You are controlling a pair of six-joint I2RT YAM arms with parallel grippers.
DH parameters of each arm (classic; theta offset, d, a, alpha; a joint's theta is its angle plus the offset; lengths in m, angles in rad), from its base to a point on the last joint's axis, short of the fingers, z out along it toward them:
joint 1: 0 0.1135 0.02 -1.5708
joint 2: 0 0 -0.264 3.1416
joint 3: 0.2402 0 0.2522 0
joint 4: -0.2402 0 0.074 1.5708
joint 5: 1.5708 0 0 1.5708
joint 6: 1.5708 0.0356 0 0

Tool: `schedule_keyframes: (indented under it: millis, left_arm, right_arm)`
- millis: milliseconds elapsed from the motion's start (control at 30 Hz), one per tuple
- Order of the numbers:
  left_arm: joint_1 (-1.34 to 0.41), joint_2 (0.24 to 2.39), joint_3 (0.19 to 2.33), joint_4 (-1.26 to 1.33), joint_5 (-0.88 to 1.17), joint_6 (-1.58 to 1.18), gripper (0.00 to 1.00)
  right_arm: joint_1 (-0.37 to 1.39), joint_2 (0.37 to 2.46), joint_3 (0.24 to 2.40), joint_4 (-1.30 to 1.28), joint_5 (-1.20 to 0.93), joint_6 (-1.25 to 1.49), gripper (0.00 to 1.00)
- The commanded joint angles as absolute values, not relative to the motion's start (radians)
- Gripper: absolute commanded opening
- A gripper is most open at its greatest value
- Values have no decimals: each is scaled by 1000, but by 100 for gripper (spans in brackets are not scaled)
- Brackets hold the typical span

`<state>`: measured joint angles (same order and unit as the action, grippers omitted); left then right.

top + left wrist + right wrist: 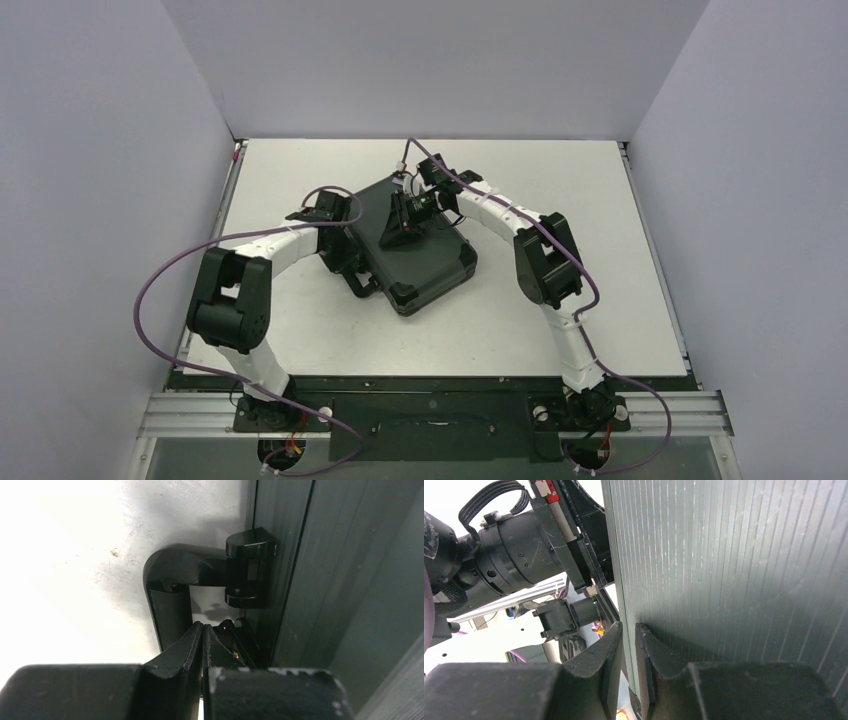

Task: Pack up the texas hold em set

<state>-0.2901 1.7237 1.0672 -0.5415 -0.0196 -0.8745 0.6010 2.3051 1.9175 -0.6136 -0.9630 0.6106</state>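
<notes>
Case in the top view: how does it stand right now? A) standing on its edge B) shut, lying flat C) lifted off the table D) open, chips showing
B: the case lies flat on the table with its lid down, and no chips show.

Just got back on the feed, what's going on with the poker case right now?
The black briefcase lies closed on the table, and both arms are at it. The left pincer is shut, with its tips right by the case's handle but not clamped around it. The right pincer, almost closed, sits at the edge of the ribbed lid. Whether it actually pinches that edge is unclear.
</notes>
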Motion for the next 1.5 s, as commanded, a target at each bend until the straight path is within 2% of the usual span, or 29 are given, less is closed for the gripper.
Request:
schedule_keyframes:
  millis: [0,433,733,900,1033,1133,1233,1267,1300,1367,1467]
  left_arm:
    - [-300,1784,1064,-452,38,-946,0]
    - [-282,1803,964,-235,125,-1056,0]
    - [-262,1698,1034,-482,-12,-965,0]
    - [-242,1582,1015,-558,-46,-914,0]
    - [-237,1485,999,-559,-52,-873,1]
    - [-233,1429,996,-555,-53,-844,13]
    - [-229,1367,1003,-556,-57,-825,22]
    - [-228,1345,1008,-557,-58,-817,29]
    - [-228,1336,1011,-560,-60,-814,37]
    - [-227,1305,1019,-564,-62,-807,44]
    - [-226,1261,1031,-564,-61,-788,52]
  right_arm:
    - [602,2470,1801,-802,-605,489,17]
    - [598,2465,1796,-803,-599,483,17]
    - [588,2419,1799,-816,-585,477,18]
    - [584,2384,1865,-875,-568,453,27]
    - [577,2347,1927,-914,-553,446,29]
    - [571,2321,1981,-956,-534,438,31]
    - [562,2282,2031,-974,-525,435,38]
    - [560,2272,2044,-978,-520,436,39]
    - [556,2254,2050,-981,-518,439,41]
    - [551,2225,2070,-990,-508,439,48]
    - [545,2185,2109,-1007,-480,439,62]
